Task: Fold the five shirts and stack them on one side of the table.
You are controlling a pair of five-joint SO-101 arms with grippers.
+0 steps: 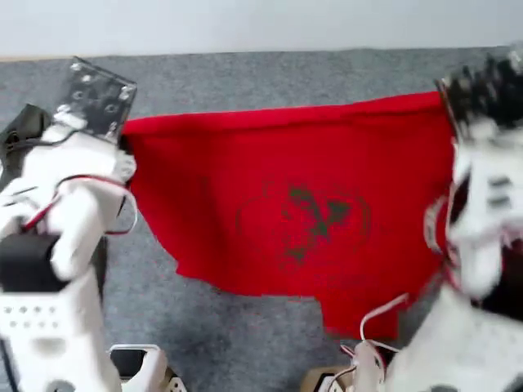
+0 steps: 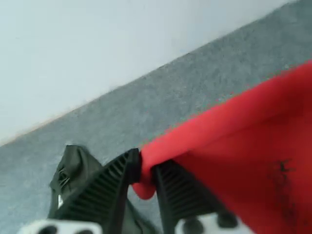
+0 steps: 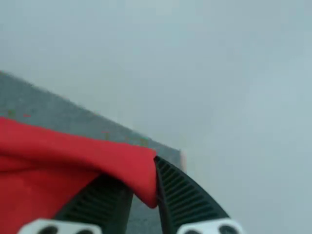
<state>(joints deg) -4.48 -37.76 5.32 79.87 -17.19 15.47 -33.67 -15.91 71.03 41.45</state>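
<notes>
A red shirt point(image 1: 294, 204) with a dark print hangs stretched between both arms above the grey table point(image 1: 245, 73). My left gripper point(image 2: 145, 181) is shut on one top corner of the red shirt point(image 2: 234, 141); in the high view it sits at the left point(image 1: 122, 135). My right gripper point(image 3: 146, 187) is shut on the other top corner of the red shirt point(image 3: 63, 156), at the right point(image 1: 451, 106) in the high view. The shirt's lower edge droops toward the table near the arm bases.
A dark olive garment point(image 2: 70, 170) lies crumpled on the table at the far left point(image 1: 20, 135), beside the left arm. A pale wall point(image 1: 261, 24) borders the table's far edge. Grey table surface shows behind and below the shirt.
</notes>
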